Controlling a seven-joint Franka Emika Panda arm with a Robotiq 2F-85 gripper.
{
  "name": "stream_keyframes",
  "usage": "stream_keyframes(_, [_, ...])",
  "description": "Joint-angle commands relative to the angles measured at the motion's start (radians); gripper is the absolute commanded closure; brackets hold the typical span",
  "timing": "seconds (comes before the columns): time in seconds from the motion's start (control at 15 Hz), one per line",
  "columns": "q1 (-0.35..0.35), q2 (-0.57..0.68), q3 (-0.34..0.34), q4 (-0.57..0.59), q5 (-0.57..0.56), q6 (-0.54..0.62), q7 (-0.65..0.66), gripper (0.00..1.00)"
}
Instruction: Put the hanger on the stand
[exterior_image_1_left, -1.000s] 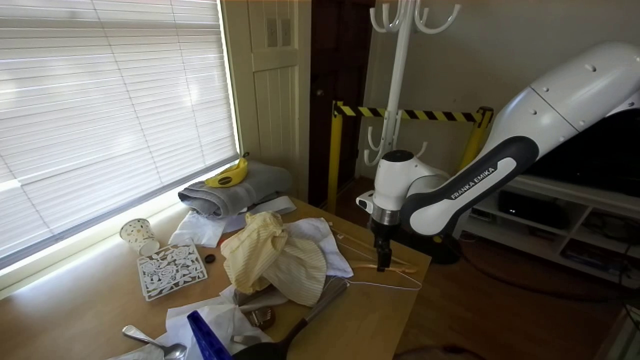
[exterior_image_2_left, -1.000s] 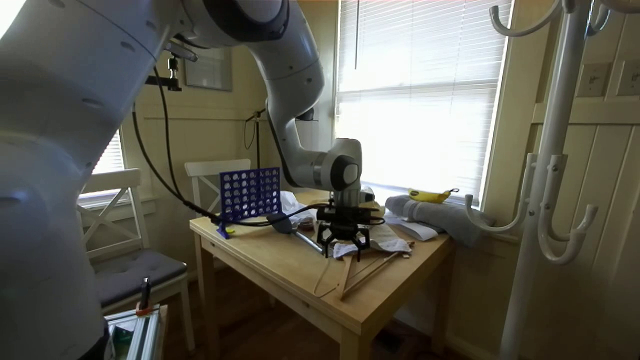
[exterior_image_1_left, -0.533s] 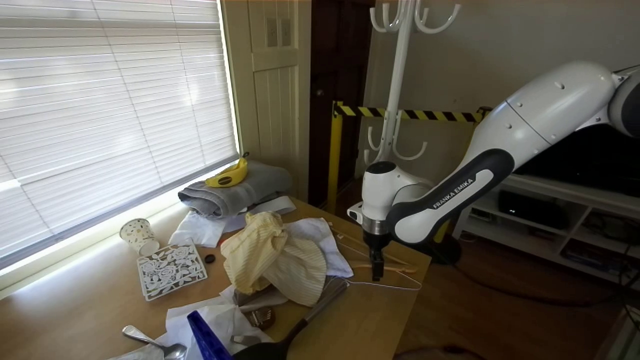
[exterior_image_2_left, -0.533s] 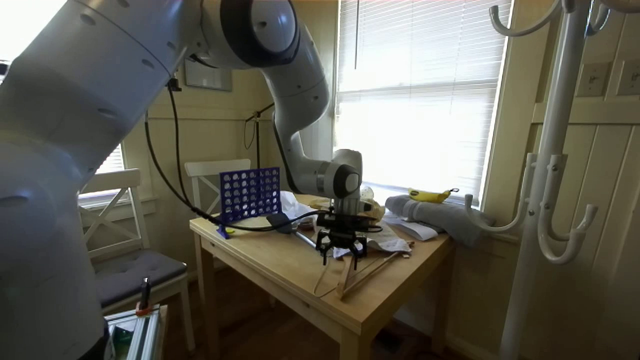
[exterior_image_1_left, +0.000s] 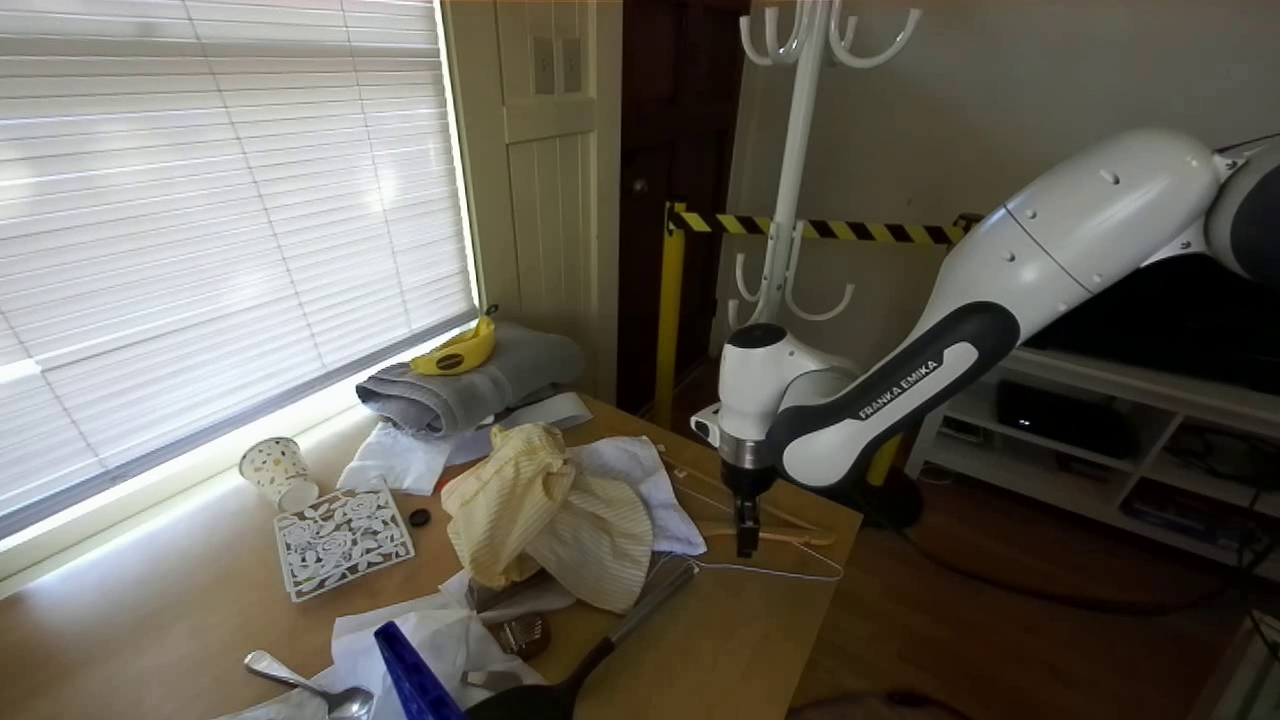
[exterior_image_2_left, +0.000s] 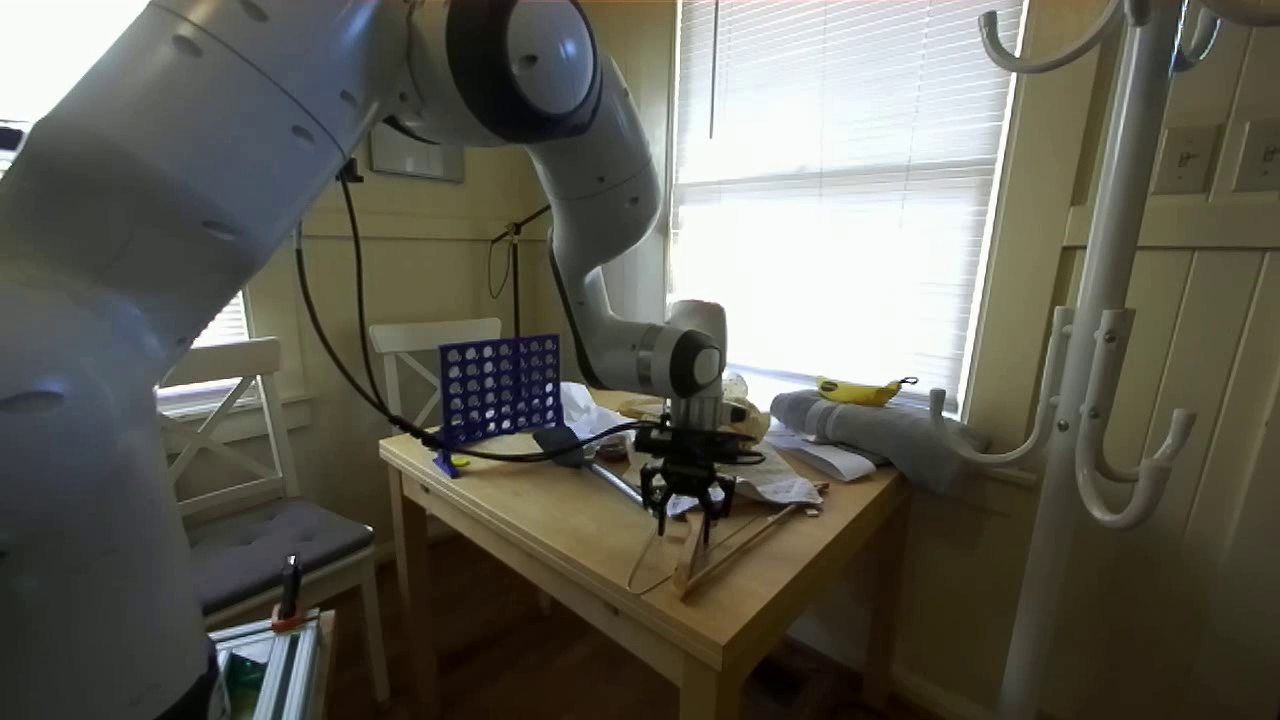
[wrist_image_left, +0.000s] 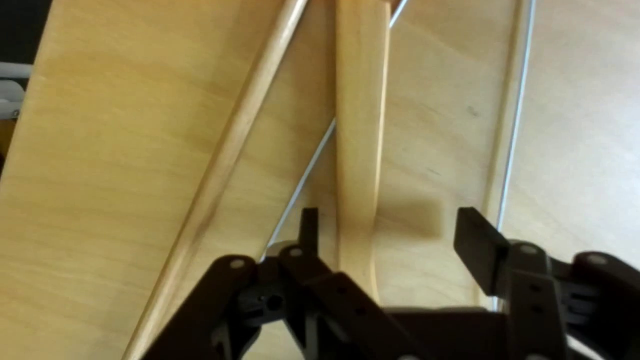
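Observation:
The light-brown wooden hanger (exterior_image_1_left: 805, 537) lies flat near the table's corner and shows in both exterior views (exterior_image_2_left: 738, 553). In the wrist view its flat arm (wrist_image_left: 359, 125) runs between the fingers, closer to the left one, and its round bar lies further left, outside them. My gripper (wrist_image_left: 388, 215) is open and holds nothing. In both exterior views it points down above the hanger (exterior_image_1_left: 747, 548), (exterior_image_2_left: 685, 535); I cannot tell how small the height gap is. The white stand (exterior_image_1_left: 800, 150) is behind the table and at the right in an exterior view (exterior_image_2_left: 1085, 350).
A thin wire hanger (exterior_image_1_left: 770, 571) lies beside and under the wooden one. A yellow striped cloth (exterior_image_1_left: 560, 520), a white cloth (exterior_image_1_left: 650, 485) and a dark-handled utensil (exterior_image_1_left: 650, 600) are close by. A blue game frame (exterior_image_2_left: 500, 390) stands on the table (exterior_image_2_left: 560, 560). Yellow posts (exterior_image_1_left: 670, 320) flank the stand.
My gripper has moved down and a little sideways over the hanger, mostly in the first half second. Its fingers have come somewhat closer together. The hanger has not moved.

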Motion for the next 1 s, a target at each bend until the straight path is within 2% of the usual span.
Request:
stream_keyframes(0.0, [0.014, 0.028, -0.010, 0.039, -0.020, -0.013, 0.031, 0.59])
stream_keyframes(0.2, [0.015, 0.025, -0.014, 0.034, -0.019, -0.004, 0.047, 0.81])
stream_keyframes(0.4, [0.016, 0.016, -0.021, 0.028, -0.017, 0.000, 0.072, 0.99])
stream_keyframes(0.6, [0.013, -0.007, -0.020, 0.014, -0.004, -0.038, 0.094, 0.95])
stream_keyframes(0.73, [0.063, -0.063, -0.074, -0.015, -0.050, -0.118, 0.203, 0.95])
stream_keyframes(0.93, [0.091, -0.130, -0.104, -0.051, -0.086, -0.253, 0.321, 0.95])
